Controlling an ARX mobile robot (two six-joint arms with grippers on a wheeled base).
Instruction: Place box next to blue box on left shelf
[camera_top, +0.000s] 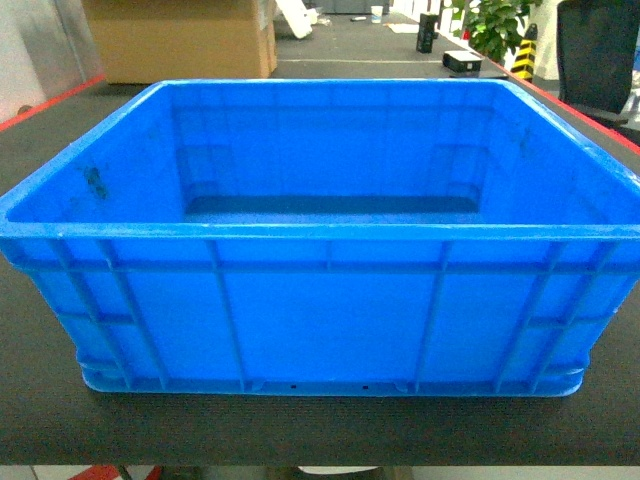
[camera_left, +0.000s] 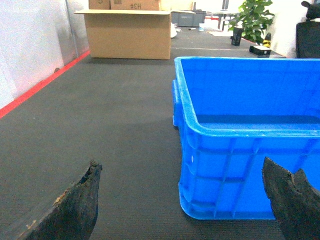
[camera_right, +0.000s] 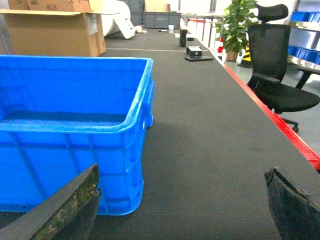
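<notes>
Nearest the lens, the left gripper (camera_left: 182, 200) shows its worn dark fingers (camera_left: 75, 205) spread wide, and the right gripper (camera_right: 182, 200) likewise has its fingers (camera_right: 65, 207) apart, both empty. Just beyond, the box (camera_top: 320, 300) sits on the dark bench (camera_left: 100, 125) at twelve o'clock, long axis crosswise, its corners reaching between each pair of fingers. Neither arm looks nearer. Farther back at eleven, a cardboard carton (camera_left: 127, 32). A shelf in view at far right.
</notes>
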